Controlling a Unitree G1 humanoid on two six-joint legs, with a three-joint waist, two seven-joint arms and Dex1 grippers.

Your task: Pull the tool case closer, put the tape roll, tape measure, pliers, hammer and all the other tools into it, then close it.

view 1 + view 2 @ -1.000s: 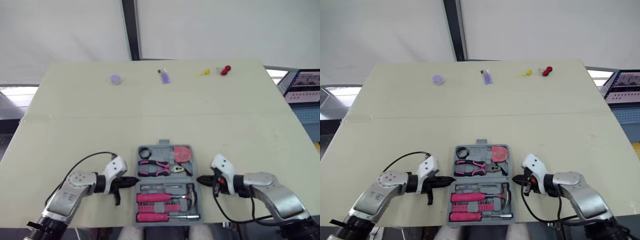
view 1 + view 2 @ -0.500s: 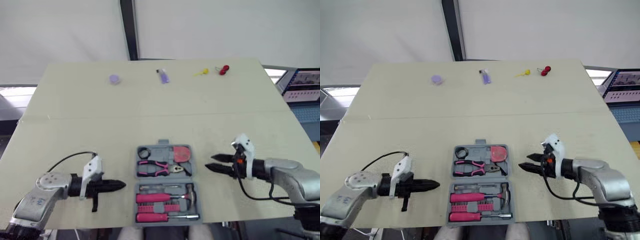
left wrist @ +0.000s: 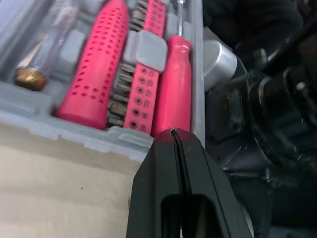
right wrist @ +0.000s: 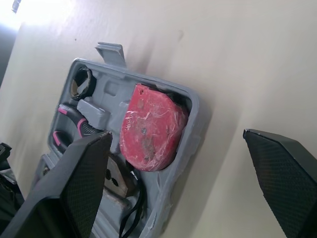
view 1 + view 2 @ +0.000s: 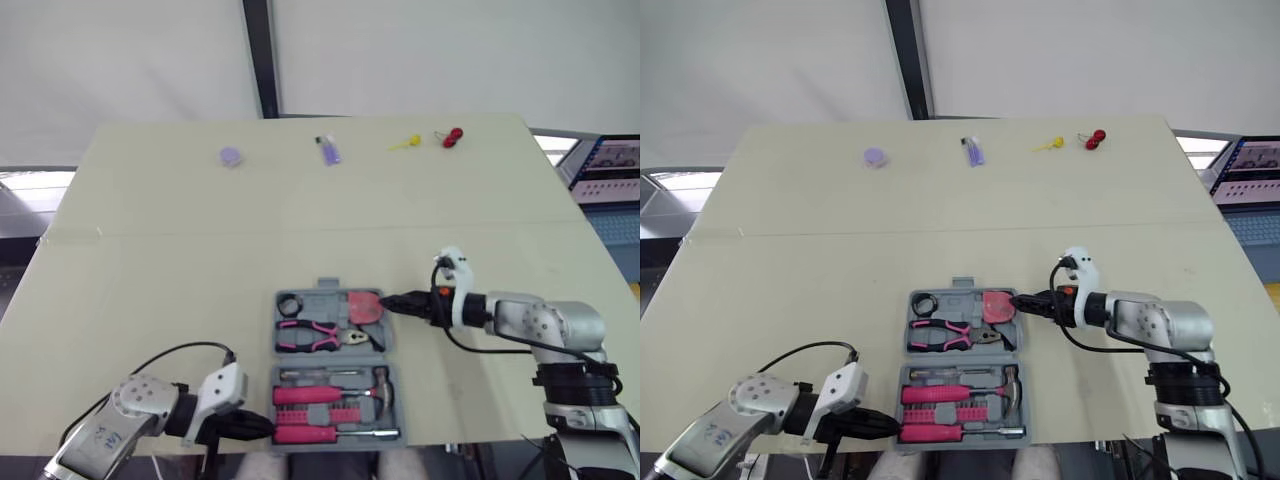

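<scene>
Tool case point(image 5: 322, 300) lies open, right gripper point(image 5: 386, 301) spread at its right edge.

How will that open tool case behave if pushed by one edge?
The tool case likely slides rather than tips: it lies flat and wide on the table. Packed with tools, it's probably heavy; an off-centre push may turn it.

Left black two-finger gripper point(image 5: 252, 426), fingers pressed together, at near left corner of grey plastic tool case point(image 5: 330, 295), right black two-finger gripper point(image 5: 393, 302), fingers spread, at its far right edge
</scene>
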